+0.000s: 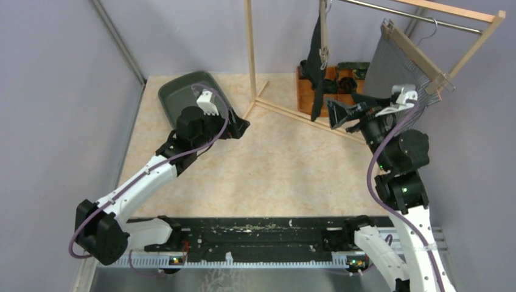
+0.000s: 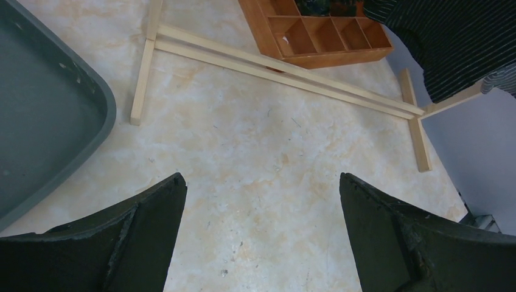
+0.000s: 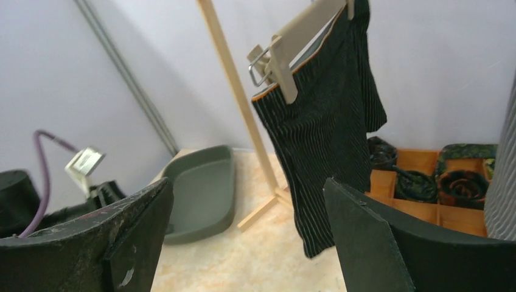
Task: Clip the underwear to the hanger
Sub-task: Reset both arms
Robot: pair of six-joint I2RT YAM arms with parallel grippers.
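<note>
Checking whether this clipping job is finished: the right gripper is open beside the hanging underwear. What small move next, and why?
Probably draw the right gripper back, away from the underwear. Its jaws stand open and empty, and the underwear hangs from the hanger with a clip on its waistband.

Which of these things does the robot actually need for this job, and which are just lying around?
For the job:
- underwear
- hanger

Just there:
- rack
- tray
- box
- grey garment
</note>
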